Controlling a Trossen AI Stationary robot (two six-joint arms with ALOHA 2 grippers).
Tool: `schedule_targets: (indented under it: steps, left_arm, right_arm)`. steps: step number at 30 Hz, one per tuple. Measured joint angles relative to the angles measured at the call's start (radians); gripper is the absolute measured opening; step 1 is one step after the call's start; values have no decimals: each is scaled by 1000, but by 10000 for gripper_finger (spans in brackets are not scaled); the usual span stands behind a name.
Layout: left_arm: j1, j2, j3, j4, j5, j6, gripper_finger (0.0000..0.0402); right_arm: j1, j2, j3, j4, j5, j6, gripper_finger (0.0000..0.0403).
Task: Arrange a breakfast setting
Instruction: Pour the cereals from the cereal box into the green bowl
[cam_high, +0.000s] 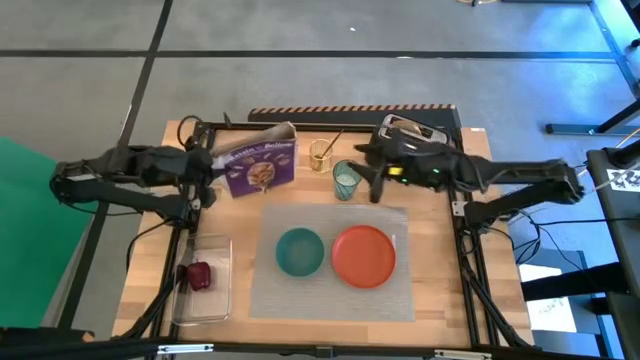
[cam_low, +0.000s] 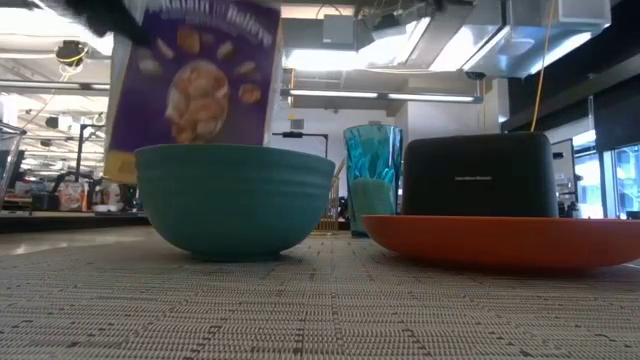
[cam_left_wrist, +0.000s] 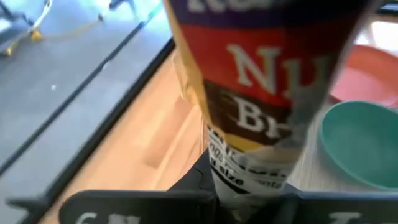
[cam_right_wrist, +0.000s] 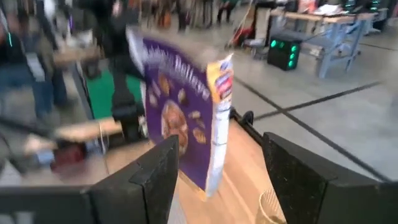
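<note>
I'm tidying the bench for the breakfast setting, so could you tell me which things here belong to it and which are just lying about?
Belong: grey placemat, teal bowl, orange-red plate, teal cup, dark-red fruit, purple cereal box, clamped by the left gripper.
Lying about: black toaster, clear tray.

bowl (cam_high: 299, 251): 1 | plate (cam_high: 363, 256): 1 | cup (cam_high: 346, 180): 1 | cereal box (cam_high: 261, 165): 1 | toaster (cam_high: 408, 131): 1
</note>
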Motion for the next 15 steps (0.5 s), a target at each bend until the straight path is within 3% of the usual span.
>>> schedule_targets:
  steps: [8, 15]
  left_arm:
    - [0, 275, 266, -92, -6, 153, 2]
    - [-2, 476, 451, -144, 26, 274, 2]
  right_arm:
    - [0, 304, 519, -248, -99, -186, 221]
    - [0, 488, 797, -343, -207, -273, 221]
